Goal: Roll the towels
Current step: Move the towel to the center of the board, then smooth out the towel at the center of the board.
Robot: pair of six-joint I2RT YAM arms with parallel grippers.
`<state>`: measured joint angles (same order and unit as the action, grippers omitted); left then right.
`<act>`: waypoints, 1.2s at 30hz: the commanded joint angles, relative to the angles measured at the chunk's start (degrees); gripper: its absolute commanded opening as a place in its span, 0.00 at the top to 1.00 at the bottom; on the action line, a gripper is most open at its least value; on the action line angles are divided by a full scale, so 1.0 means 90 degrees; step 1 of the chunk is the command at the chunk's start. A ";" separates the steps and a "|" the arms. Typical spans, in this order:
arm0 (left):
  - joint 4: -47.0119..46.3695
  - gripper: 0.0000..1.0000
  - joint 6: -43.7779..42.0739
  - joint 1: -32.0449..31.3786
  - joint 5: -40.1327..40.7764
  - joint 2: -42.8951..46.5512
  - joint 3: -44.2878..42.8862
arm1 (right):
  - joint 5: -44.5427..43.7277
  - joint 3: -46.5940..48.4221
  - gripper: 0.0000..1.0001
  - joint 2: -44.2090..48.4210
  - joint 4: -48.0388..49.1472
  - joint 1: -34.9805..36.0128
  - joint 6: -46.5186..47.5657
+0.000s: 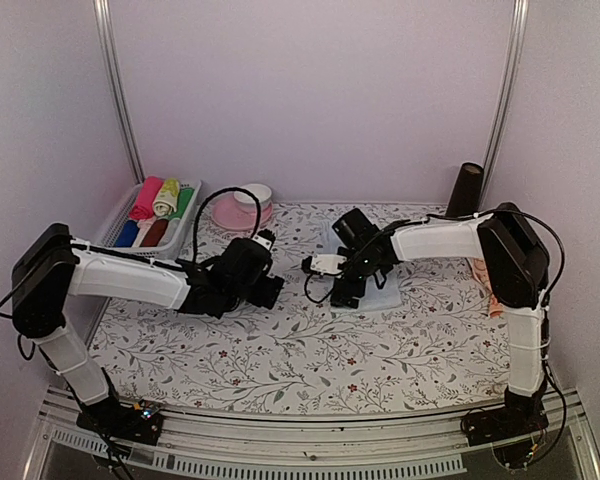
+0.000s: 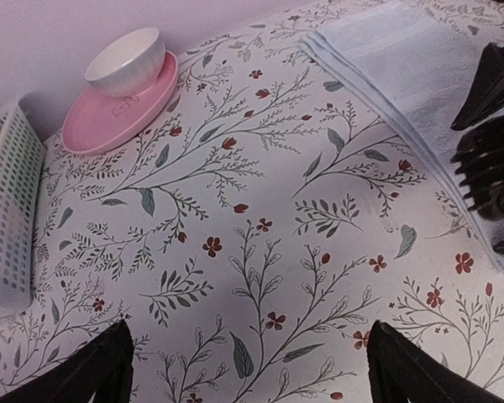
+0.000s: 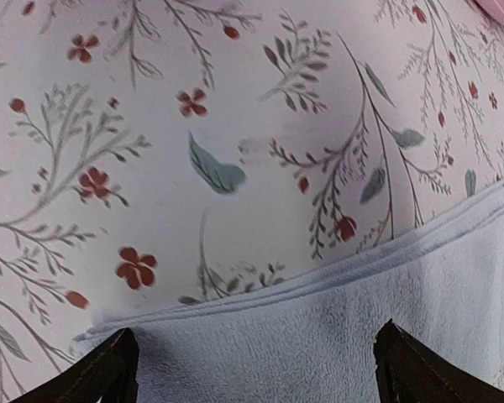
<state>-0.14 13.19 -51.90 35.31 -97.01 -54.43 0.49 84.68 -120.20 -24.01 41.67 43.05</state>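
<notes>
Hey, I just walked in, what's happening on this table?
Two robot arms are at a folded pale blue towel lying flat on the floral sheet. The right gripper is open, poised over the towel near its edge, and nothing is rolled yet. The left gripper is open over bare sheet beside the towel, holding nothing. A peach-orange towel lies at the right edge, partly hidden by the right arm.

Floral-sheeted table (image 2: 260, 252), pale blue towel (image 2: 403, 75) flat, pink plate (image 2: 109, 126), white basket (image 2: 8, 210), peach towel (image 1: 485, 290) at right edge
</notes>
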 commanded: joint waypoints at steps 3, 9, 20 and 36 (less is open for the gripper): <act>-0.1444 0.03 -0.2258 -0.0091 -0.1155 0.0587 0.0782 | 0.0708 0.0577 0.01 0.0533 -0.0969 0.0157 -0.0366; -0.1907 0.03 -0.3831 -0.0171 -0.2912 0.0312 0.0653 | 0.1278 -0.0664 0.01 0.2307 -0.0947 -0.0518 0.0181; -0.1278 0.14 -0.5569 -0.0486 -0.3403 -0.2120 -0.1541 | 0.2000 -0.3478 0.12 0.4267 0.0556 -0.1821 0.1100; -0.1231 0.59 -0.5085 -0.0498 -0.4095 -0.2736 -0.2467 | 0.2313 -0.2827 0.69 0.2310 0.0224 -0.2112 0.0112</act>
<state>-12.43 -33.58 -55.86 -0.47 -119.17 -75.83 19.05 59.53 -98.50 -20.56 22.48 43.86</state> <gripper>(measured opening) 0.434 0.313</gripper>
